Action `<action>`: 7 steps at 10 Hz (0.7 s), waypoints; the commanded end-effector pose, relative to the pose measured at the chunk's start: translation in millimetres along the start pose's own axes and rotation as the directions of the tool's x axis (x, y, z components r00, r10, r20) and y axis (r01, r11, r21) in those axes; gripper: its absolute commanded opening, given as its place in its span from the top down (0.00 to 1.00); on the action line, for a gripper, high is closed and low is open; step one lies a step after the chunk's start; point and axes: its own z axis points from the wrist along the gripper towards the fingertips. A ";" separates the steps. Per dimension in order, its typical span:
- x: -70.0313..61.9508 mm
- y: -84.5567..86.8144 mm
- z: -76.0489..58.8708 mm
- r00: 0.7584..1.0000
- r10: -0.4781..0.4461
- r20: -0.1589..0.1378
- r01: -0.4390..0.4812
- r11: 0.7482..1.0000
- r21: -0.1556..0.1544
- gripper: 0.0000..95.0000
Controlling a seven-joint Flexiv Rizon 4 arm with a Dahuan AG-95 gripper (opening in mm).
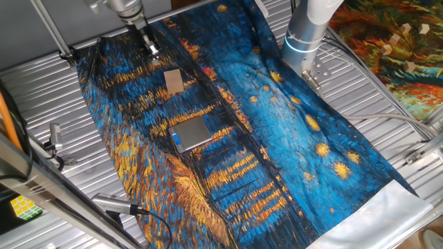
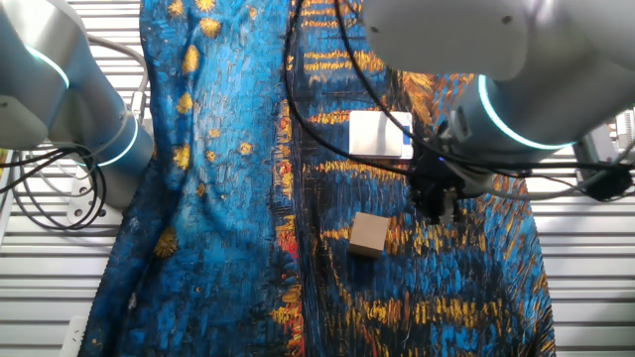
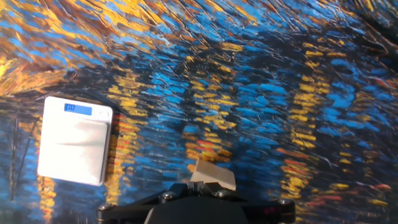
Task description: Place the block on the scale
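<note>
The block (image 1: 174, 80) is a small tan wooden piece lying on the blue and yellow painted cloth. It also shows in the other fixed view (image 2: 368, 235) and in the hand view (image 3: 213, 175), just beyond my fingertips. The scale (image 1: 190, 133) is silver-grey with a blue display strip and lies flat on the cloth, a short way from the block; it shows in the other fixed view (image 2: 380, 134) and at the left of the hand view (image 3: 74, 140). My gripper (image 1: 149, 47) hangs above the cloth beside the block, apart from it, with its jaws together and nothing in them (image 2: 437, 206) (image 3: 202, 185).
A second arm's base (image 1: 304, 31) stands at the cloth's far edge (image 2: 89, 109). A multicoloured puzzle cube (image 1: 22, 206) sits off the cloth at the lower left. The cloth (image 1: 291, 138) lies rumpled over a ribbed metal table (image 1: 41, 90). Cables run along the table's sides.
</note>
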 end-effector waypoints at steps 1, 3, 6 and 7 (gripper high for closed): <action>-1.6 -0.2 0.1 1.000 0.000 -0.005 0.000 1.000 -0.006 1.00; -5.6 3.0 4.8 1.000 0.018 -0.005 -0.018 1.000 -0.003 1.00; -13.3 9.3 13.2 0.999 0.043 -0.005 -0.043 0.999 -0.002 1.00; -13.5 9.4 13.4 0.999 0.043 -0.005 -0.043 0.999 -0.002 1.00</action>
